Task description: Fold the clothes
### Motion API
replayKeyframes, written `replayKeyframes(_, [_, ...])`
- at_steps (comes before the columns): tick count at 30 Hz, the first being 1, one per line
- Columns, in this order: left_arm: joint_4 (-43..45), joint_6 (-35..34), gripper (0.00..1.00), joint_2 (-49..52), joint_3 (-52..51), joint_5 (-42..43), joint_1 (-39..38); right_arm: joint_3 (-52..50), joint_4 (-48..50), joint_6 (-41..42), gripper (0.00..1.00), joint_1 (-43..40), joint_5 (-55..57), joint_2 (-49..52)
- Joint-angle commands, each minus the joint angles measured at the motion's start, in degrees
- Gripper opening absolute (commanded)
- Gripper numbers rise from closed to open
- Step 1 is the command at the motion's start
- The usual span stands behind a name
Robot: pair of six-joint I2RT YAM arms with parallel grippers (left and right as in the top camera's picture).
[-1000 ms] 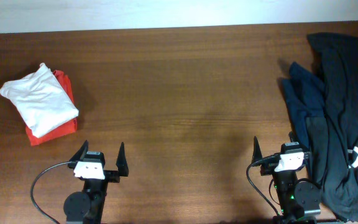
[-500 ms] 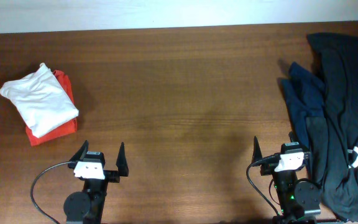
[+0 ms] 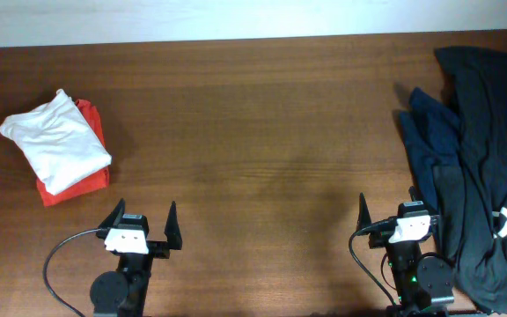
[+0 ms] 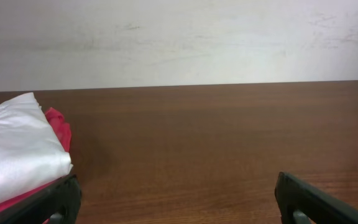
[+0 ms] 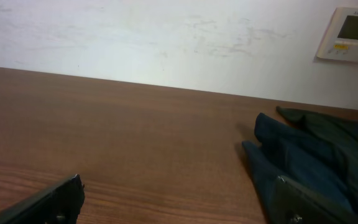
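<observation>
Left gripper (image 3: pixel 143 220) wide open, empty, parked at the lower left edge of the tabletop (image 3: pixel 262 132). Right gripper (image 3: pixel 388 211) the same at lower right: jaws spread, holding nothing.

Change check: overhead view matches the two earlier pictures. No arm motion, no cloth shifted. Judgement: idle, either between garments or before the next pick.

Task items:
- White folded shirt (image 3: pixel 55 141) on top of a red folded garment (image 3: pixel 95 128), stacked, upper left of the frame. These look done.
- Dark heap of clothes (image 3: pixel 487 132) at the right edge, unfolded, running off the frame. A blue garment (image 3: pixel 429 132) lies along its left side. Right wrist view shows the blue cloth (image 5: pixel 303 168) just ahead and right of that gripper.

Room: whole centre of the tabletop is bare wood, good for spreading a garment. The heap sits just beside the right arm's base, so the first reach is short. Risk: snagging two layers at once.
</observation>
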Motion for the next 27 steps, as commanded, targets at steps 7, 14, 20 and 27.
replayKeyframes(7, [-0.1, 0.7, 0.99, -0.6, -0.4, -0.6, 0.3, -0.3, -0.2, -0.4, 0.99, -0.2, -0.5, -0.4])
replayKeyframes(14, [-0.1, 0.7, 0.99, -0.6, -0.4, -0.6, 0.3, -0.3, -0.2, -0.4, 0.99, -0.2, -0.5, -0.4])
replayKeyframes(20, [0.6, 0.7, 0.99, -0.6, -0.4, -0.2, 0.3, -0.3, -0.2, -0.4, 0.99, -0.2, -0.8, -0.4])
replayKeyframes(27, [-2.1, -2.3, 0.99, 0.3, 1.7, 2.9, 0.3, 0.2, -0.6, 7.8, 0.99, -0.2, -2.7, 0.1])
